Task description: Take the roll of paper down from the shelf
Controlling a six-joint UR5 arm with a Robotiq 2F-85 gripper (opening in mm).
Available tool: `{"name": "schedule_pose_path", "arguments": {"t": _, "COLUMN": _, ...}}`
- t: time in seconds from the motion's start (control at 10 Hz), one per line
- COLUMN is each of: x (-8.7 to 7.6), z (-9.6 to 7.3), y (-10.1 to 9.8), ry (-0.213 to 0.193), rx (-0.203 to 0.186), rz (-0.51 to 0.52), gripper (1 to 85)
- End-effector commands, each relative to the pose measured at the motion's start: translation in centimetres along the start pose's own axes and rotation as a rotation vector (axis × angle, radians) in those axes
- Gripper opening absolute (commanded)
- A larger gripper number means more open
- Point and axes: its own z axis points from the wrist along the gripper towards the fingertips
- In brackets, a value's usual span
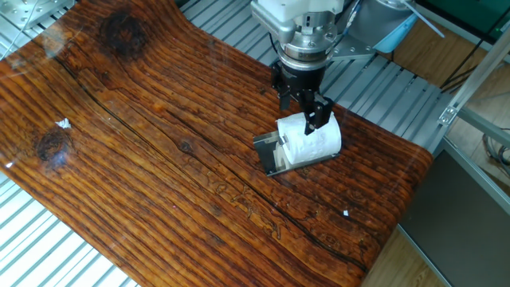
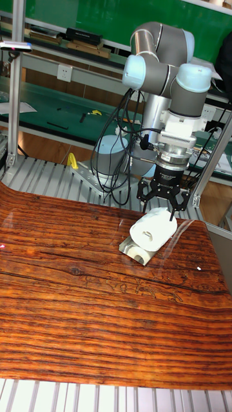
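Where the worktop [image 1: 159, 143] nears its far right edge, the roll [image 1: 312, 141] lies on its side on the shelf [image 1: 269, 149], a small grey metal plate resting flat on the wood. The roll's hollow end faces toward the shelf's open near end in the tall view, and the white paper covers most of the plate, leaving a strip of metal showing at one end. No writing or brand mark can be read on the roll, the shelf or the arm; any lettering on the arm is too small to make out.

The hand [image 1: 305, 108] hangs directly above the roll's far end, pointing straight down. Its two dark fingers [image 2: 172, 207] are spread apart, released, with nothing gripped between them. In the fixed view one fingertip overlaps the upper edge of the roll; whether it touches the paper cannot be told. In the tall view the fingers straddle the top of the roll.

Behind the worktop lies a ribbed metal surface [image 1: 374, 80], where the arm's base [image 2: 109, 164] stands with black cables looping around it.
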Motion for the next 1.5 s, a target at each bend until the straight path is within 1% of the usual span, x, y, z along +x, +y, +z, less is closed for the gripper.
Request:
{"name": "schedule_pose_path", "arguments": {"t": 0.0, "x": -0.7, "z": -0.1, "y": 0.2, "ry": -0.025, "rx": -0.009, "rz": 0.026, "gripper": 73.0}}
{"name": "schedule_pose_path", "arguments": {"t": 0.1, "x": -0.8, "z": -0.2, "y": -0.4, "ry": -0.029, "rx": 0.016, "rz": 0.019, "gripper": 72.7}}
{"name": "schedule_pose_path", "arguments": {"t": 0.2, "x": -0.8, "z": -0.2, "y": -0.6, "ry": -0.030, "rx": 0.023, "rz": 0.039, "gripper": 72.7}}
{"name": "schedule_pose_path", "arguments": {"t": 0.3, "x": -0.6, "z": -0.1, "y": -0.1, "ry": -0.020, "rx": 0.004, "rz": 0.073, "gripper": 68.7}}
{"name": "schedule_pose_path", "arguments": {"t": 0.4, "x": -0.7, "z": -0.2, "y": -0.6, "ry": -0.027, "rx": 0.021, "rz": 0.072, "gripper": 67.3}}
{"name": "schedule_pose_path", "arguments": {"t": 0.5, "x": -0.7, "z": -0.1, "y": -0.5, "ry": -0.025, "rx": 0.017, "rz": 0.071, "gripper": 65.0}}
{"name": "schedule_pose_path", "arguments": {"t": 0.6, "x": -0.7, "z": -0.2, "y": -1.0, "ry": -0.024, "rx": 0.037, "rz": 0.064, "gripper": 65.0}}
{"name": "schedule_pose_path", "arguments": {"t": 0.7, "x": -0.7, "z": -0.2, "y": -1.2, "ry": -0.025, "rx": 0.044, "rz": 0.062, "gripper": 64.0}}
{"name": "schedule_pose_path", "arguments": {"t": 0.8, "x": -0.7, "z": -0.3, "y": -1.4, "ry": -0.016, "rx": 0.057, "rz": 0.052, "gripper": 64.0}}
{"name": "schedule_pose_path", "arguments": {"t": 1.0, "x": -0.9, "z": -0.8, "y": -1.5, "ry": 0.000, "rx": 0.063, "rz": 0.042, "gripper": 61.3}}
{"name": "schedule_pose_path", "arguments": {"t": 1.1, "x": -0.7, "z": -0.8, "y": -1.7, "ry": 0.010, "rx": 0.073, "rz": 0.033, "gripper": 60.0}}
{"name": "schedule_pose_path", "arguments": {"t": 1.2, "x": -0.6, "z": -0.8, "y": -2.0, "ry": 0.011, "rx": 0.083, "rz": 0.032, "gripper": 55.0}}
{"name": "schedule_pose_path", "arguments": {"t": 1.3, "x": -1.2, "z": -1.0, "y": -3.5, "ry": -0.014, "rx": 0.140, "rz": 0.071, "gripper": 48.0}}
{"name": "schedule_pose_path", "arguments": {"t": 1.4, "x": -1.3, "z": -1.1, "y": -4.1, "ry": -0.020, "rx": 0.169, "rz": 0.135, "gripper": 37.0}}
